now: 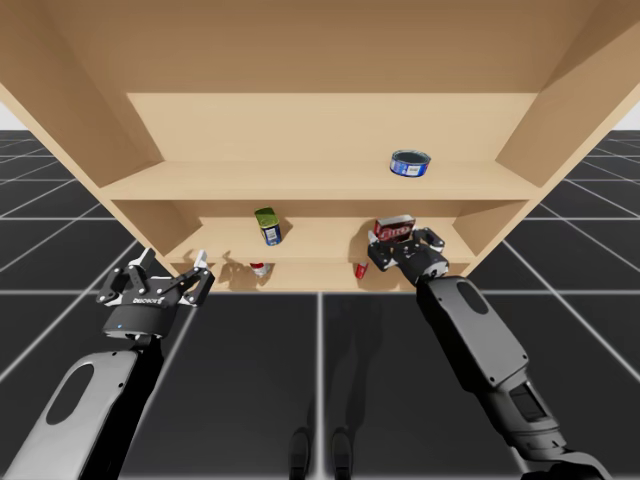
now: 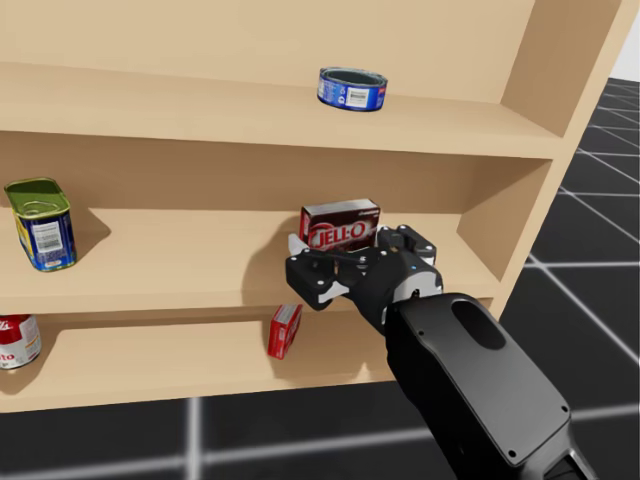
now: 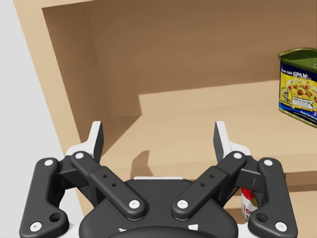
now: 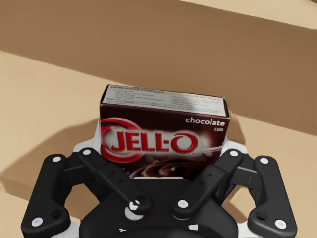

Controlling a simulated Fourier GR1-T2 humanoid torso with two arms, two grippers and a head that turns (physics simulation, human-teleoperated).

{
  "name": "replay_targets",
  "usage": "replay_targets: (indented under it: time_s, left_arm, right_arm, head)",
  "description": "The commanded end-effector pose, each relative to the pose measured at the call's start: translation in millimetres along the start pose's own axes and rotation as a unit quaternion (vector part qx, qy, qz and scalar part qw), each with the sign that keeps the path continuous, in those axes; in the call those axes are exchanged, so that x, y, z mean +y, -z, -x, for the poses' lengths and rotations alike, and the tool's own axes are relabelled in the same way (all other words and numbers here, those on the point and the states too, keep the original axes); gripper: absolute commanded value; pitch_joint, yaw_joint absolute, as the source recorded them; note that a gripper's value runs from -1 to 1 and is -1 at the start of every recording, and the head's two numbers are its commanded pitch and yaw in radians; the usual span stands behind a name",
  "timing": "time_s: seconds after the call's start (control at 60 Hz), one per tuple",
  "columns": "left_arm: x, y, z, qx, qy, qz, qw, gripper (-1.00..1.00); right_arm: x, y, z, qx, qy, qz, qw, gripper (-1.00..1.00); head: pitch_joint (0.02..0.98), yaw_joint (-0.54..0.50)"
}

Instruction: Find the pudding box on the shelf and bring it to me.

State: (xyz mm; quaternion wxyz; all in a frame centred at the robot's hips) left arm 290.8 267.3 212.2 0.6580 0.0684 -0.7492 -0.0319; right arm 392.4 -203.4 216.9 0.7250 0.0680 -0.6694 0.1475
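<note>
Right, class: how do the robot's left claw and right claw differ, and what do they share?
The left claw is open and empty; the right claw is shut on the brown pudding box. The left claw faces the shelf's left end; the right claw reaches its middle board. Both are black, two-fingered, pointing at the shelf.
</note>
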Motion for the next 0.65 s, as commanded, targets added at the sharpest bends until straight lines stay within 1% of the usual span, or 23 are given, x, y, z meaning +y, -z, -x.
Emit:
replay_targets:
  time_s: [0.017,0.033,0.067,0.15,0.217,0.333,0.35,0.383,0.45,0.467,0.5,0.517,0.55,0.567,0.65]
  left_arm:
    - [0.1,0,0,0.0,0.001,0.0,1.0,-1.0]
    - [0.0,0,0,0.0,0.001,0.0,1.0,-1.0]
    - [-0.2,0,1,0.0,0.002,0.001,1.0,-1.0]
    - [-0.4,0,1,-0.001,0.002,0.002,1.0,-1.0]
    - [-0.4,0,1,-0.001,0.002,0.002,1.0,-1.0]
    - [-0.8,0,1,-0.001,0.003,0.001,1.0,-1.0]
    - [-0.8,0,1,-0.001,0.003,0.001,1.0,-1.0]
    - [-1.1,0,0,-0.001,0.003,0.001,1.0,-1.0]
    - [-1.4,0,1,-0.001,0.003,0.002,1.0,-1.0]
    - [-1.4,0,1,-0.001,0.004,0.002,1.0,-1.0]
    - [-1.5,0,0,-0.001,0.003,0.002,1.0,-1.0]
    - [-1.5,0,0,-0.001,0.003,0.002,1.0,-1.0]
    - [-1.5,0,0,-0.001,0.003,0.002,1.0,-1.0]
    - [-1.5,0,0,-0.001,0.003,0.002,1.0,-1.0]
    - [-1.7,0,0,-0.001,0.002,0.002,1.0,-1.0]
  right_arm:
    - [-3.7,-3,9,-0.005,-0.009,0.017,0.9998,0.7]
    - [-3.3,-4,9,-0.006,-0.01,0.018,0.9998,0.96]
    - [-3.1,-4,9,-0.005,-0.009,0.017,0.9998,1.0]
    - [-2.7,-8,9,-0.006,-0.008,0.016,0.9998,1.0]
    - [-2.6,-16,6,-0.013,-0.01,0.017,0.9997,1.0]
    - [-3.5,-31,-2,-0.027,-0.02,0.024,0.9991,1.0]
    - [-3.6,-35,-3,-0.031,-0.022,0.026,0.9989,1.0]
    - [-2.9,-42,-6,-0.034,-0.02,0.025,0.9989,1.0]
    - [-1.1,-55,-9,-0.04,-0.028,0.024,0.9985,1.0]
    - [0.6,-63,-9,-0.043,-0.027,0.021,0.9985,1.0]
    - [2.3,-69,-9,-0.046,-0.028,0.02,0.9983,1.0]
    - [3.1,-72,-9,-0.049,-0.03,0.02,0.9982,0.99]
    - [6.4,-84,-7,-0.058,-0.044,0.022,0.9971,0.98]
    - [7.4,-86,-6,-0.06,-0.047,0.023,0.9968,0.98]
    - [12.8,-105,0,-0.068,-0.047,0.02,0.9963,0.99]
  head:
    - [0.57,-0.25]
    - [0.57,-0.25]
    - [0.569,-0.25]
    - [0.567,-0.25]
    - [0.564,-0.26]
    - [0.563,-0.26]
    - [0.562,-0.26]
    - [0.563,-0.26]
    - [0.562,-0.26]
    - [0.56,-0.26]
    - [0.56,-0.26]
    - [0.56,-0.26]
    - [0.56,-0.26]
    - [0.56,-0.26]
    - [0.559,-0.26]
